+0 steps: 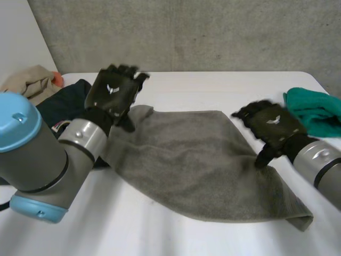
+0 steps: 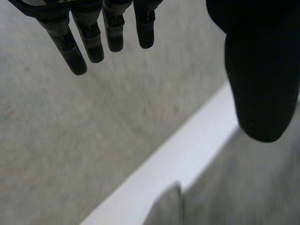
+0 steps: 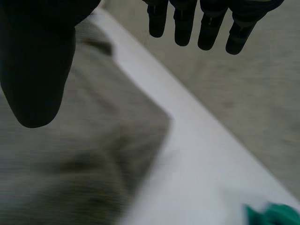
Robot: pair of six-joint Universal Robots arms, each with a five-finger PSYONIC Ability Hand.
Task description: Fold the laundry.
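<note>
Head view shows a grey towel (image 1: 192, 160) lying spread and slightly rumpled across the middle of the white tabletop (image 1: 213, 85), running from the far left toward the near right. The left hand (image 1: 113, 93) is over the towel's far left corner, with its back to the camera. Whether it touches the cloth cannot be told from here. The right hand (image 1: 272, 125) is over the towel's right edge, also back-up, with its thumb pointing down toward the cloth.

In the left wrist view the fingers (image 2: 89, 37) are straight and side by side, a little apart from each other and well away from the thumb (image 2: 262, 84). They hold nothing. Past them is the grey concrete wall (image 2: 70, 140), and towel lies beneath the thumb.

In the right wrist view the fingers (image 3: 183, 23) are likewise straight and slightly spread, the thumb is set wide of them, and nothing is between them. A corner of the towel lies under the palm.

4 other cloths sit at the tabletop's sides. A teal cloth (image 1: 314, 109) is bunched just beyond the right hand, apart from the towel. A dark cloth (image 1: 66, 106) lies at the left behind the left arm, with a beige cloth (image 1: 29, 80) further left of it.
</note>
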